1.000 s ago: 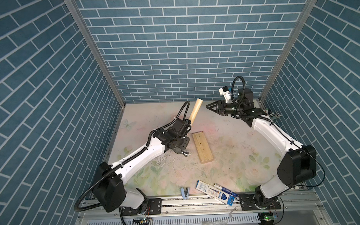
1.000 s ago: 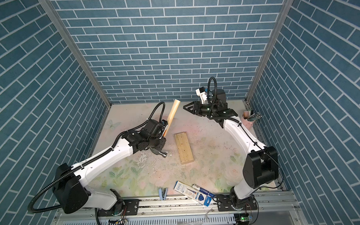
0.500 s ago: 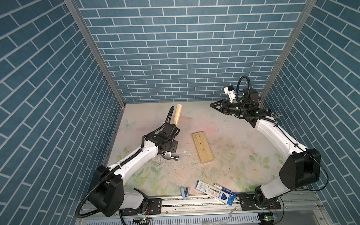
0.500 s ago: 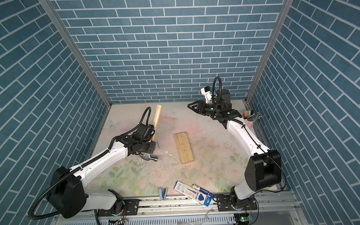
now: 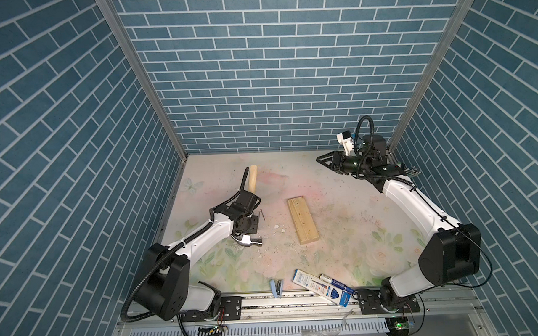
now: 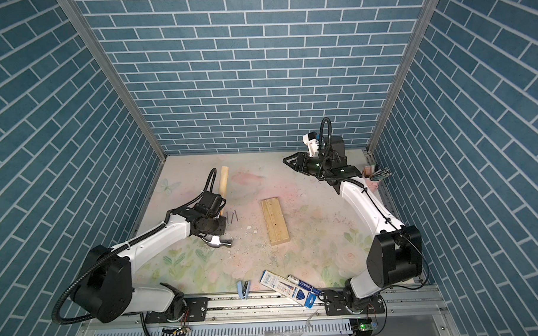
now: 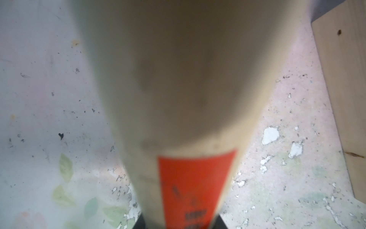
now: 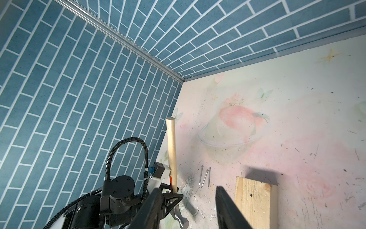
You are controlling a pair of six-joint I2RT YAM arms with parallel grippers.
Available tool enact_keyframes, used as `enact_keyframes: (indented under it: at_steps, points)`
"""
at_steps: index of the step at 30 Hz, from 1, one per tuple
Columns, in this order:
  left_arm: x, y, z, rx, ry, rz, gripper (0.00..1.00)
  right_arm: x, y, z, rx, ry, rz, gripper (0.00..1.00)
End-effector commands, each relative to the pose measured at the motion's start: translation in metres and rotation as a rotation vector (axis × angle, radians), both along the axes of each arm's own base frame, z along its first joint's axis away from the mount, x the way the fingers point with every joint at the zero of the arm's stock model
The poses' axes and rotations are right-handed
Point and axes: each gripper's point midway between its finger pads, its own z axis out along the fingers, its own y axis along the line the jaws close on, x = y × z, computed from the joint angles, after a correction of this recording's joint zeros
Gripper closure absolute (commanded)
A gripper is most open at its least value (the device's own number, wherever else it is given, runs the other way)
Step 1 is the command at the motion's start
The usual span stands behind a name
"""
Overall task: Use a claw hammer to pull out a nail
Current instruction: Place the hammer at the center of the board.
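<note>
Over the last second the left gripper, jaws clamped on the handle of the claw hammer, carried it leftward, well clear of the wood block. No nail visibly stood in the block and loose nails lay just beside the gripper, so extraction was judged done. The left arm reached low, with the handle tilted up and back and the head down. The right gripper had withdrawn far back, jaws spread and empty.

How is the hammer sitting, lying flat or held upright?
Held roughly upright: the left hand grips the hammer by its handle, head down, handle end up. Whether the head touches the table, cannot tell.
</note>
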Motion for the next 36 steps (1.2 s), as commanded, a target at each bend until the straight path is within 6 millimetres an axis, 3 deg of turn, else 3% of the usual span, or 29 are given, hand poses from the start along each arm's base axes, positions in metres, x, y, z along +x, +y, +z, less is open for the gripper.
enact_keyframes:
  at_steps: [1, 36]
  points:
    - [0.014, -0.003, 0.002, -0.056, -0.044, 0.043, 1.00, -0.005, -0.007, 0.000, -0.025, -0.018, -0.017, 0.54]
    - [0.015, 0.022, -0.044, -0.015, 0.047, 0.142, 1.00, -0.008, -0.030, -0.043, -0.094, 0.039, -0.087, 0.57]
